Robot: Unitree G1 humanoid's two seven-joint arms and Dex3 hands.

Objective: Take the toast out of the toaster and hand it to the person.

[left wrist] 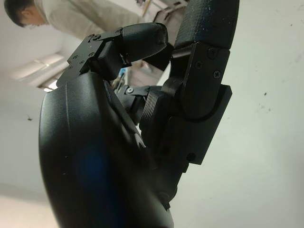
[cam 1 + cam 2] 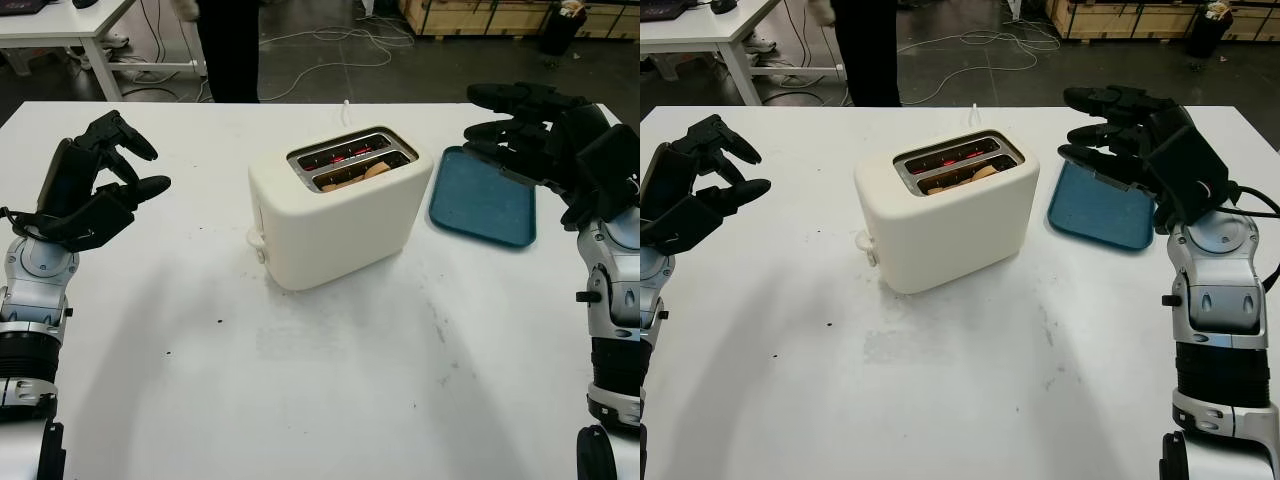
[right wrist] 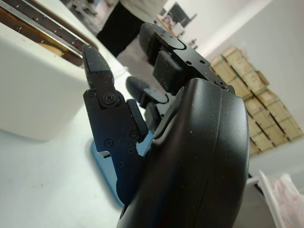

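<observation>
In the head view, your right robot hand (image 2: 520, 125) is hovering open above the blue tray (image 2: 482, 200), nearest the toast (image 2: 362, 172) sitting in the toaster (image 2: 335, 215) to its left. In its wrist view, the toaster slots are running away ahead of its fingers (image 3: 102, 102).

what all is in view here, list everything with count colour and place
toaster: 1, cream white, middle of the table, slots up
toast: 1 seen, light brown, down in the toaster's near slot; the far slot glows red inside
tray: 1, blue, flat on the table just right of the toaster
table: 1, white, across the foreground
second table: 1, white, far left on the floor behind
wooden crates: brown, far right at the back; count unclear
person: 1, dark trousers, standing beyond the table's far edge
left hand: 1, black, nearly closed, raised at the table's left side
right hand: 1, black, open, raised over the tray
</observation>
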